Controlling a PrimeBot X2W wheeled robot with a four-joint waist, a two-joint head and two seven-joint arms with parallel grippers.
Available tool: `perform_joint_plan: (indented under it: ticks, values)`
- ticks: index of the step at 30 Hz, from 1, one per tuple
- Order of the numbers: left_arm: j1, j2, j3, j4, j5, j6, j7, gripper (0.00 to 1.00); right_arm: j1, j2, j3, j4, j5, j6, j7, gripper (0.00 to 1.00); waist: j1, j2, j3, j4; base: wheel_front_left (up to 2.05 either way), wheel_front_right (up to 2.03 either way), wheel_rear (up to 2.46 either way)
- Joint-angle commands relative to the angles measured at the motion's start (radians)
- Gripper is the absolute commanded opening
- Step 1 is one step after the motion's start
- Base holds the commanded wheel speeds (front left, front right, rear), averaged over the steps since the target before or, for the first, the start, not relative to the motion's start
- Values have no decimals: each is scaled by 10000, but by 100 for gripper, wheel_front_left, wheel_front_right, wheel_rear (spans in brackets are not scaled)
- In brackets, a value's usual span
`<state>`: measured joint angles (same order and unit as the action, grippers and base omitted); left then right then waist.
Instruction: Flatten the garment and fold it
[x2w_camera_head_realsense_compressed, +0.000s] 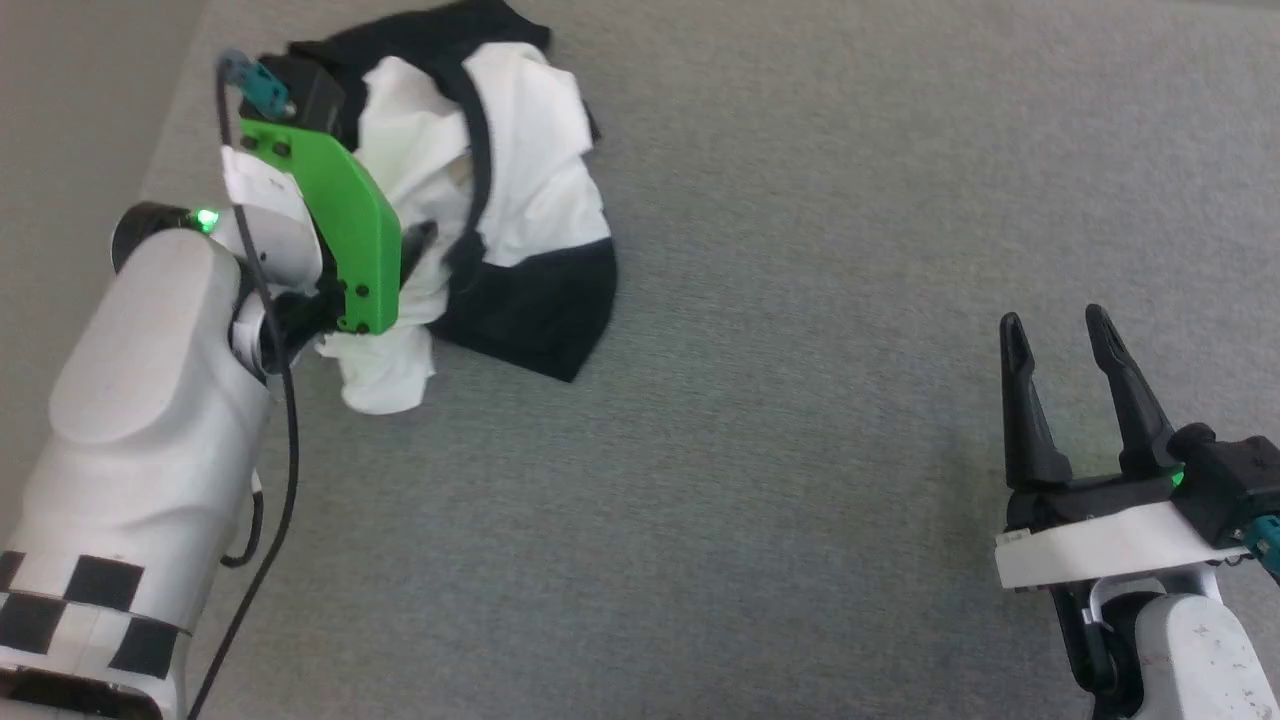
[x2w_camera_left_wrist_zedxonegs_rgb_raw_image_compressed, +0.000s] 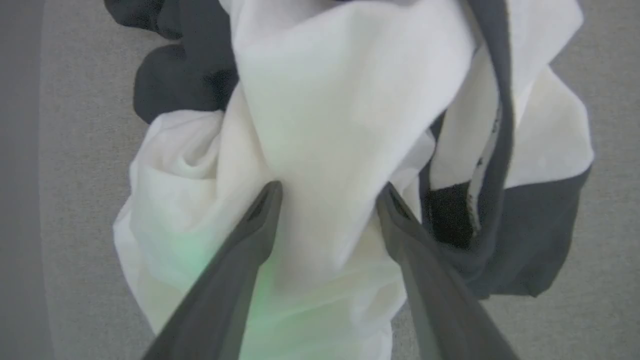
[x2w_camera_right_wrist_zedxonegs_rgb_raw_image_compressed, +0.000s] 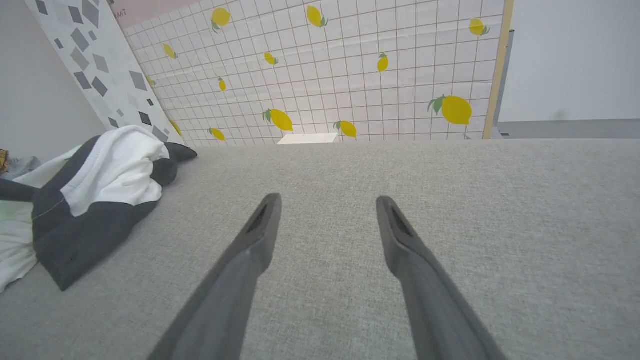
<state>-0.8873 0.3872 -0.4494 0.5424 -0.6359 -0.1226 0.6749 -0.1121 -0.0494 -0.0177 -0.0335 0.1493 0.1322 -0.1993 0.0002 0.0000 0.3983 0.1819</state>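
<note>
The garment (x2w_camera_head_realsense_compressed: 520, 200) lies crumpled in a heap on the grey cloth surface (x2w_camera_head_realsense_compressed: 800, 450). My left gripper (x2w_camera_left_wrist_zedxonegs_rgb_raw_image_compressed: 330, 192) is right over the garment, fingers spread wide with a white fold between them. My right gripper (x2w_camera_head_realsense_compressed: 1055, 335) hangs well apart from the garment, fingers parted, holding nothing.
</note>
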Motion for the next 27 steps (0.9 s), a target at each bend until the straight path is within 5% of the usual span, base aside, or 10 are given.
perform_joint_plan:
  ticks: [1,6,7,8,9,17,22,27]
  values:
    - [59,7,-103,185,170,52,-121,100,-184,-8,15,-11,34,-15,-87,100,-2,0,662,-671,0,0,0]
    - [640,-403,-333,1101,420,410,-878,100,-171,-8,-80,26,-5,-15,-127,100,-2,0,641,-602,0,0,0]
    - [712,-476,-406,1253,485,435,-1006,67,-161,-8,-100,33,-16,-15,-123,100,-2,0,617,-563,0,0,0]
    - [767,-568,-436,1387,534,454,-1280,13,-148,-8,-107,42,-25,-15,-108,100,-2,0,577,-509,0,0,0]
    - [830,-699,-381,1517,469,463,-1575,0,-141,-8,-98,50,-26,-15,-95,100,-2,0,523,-461,0,0,0]
    - [-367,-1123,65,1358,884,450,-5412,0,21,-8,179,448,218,-15,-139,100,-2,0,-619,-218,0,0,0]
    - [-1048,-1735,-311,317,948,167,-6236,0,233,-8,319,802,535,-15,-284,100,-2,0,-1505,-445,0,0,0]
    - [-625,-2430,-1170,-875,573,-4,-5980,0,451,-8,284,1102,758,-15,-416,100,-2,0,-2307,-911,0,0,0]
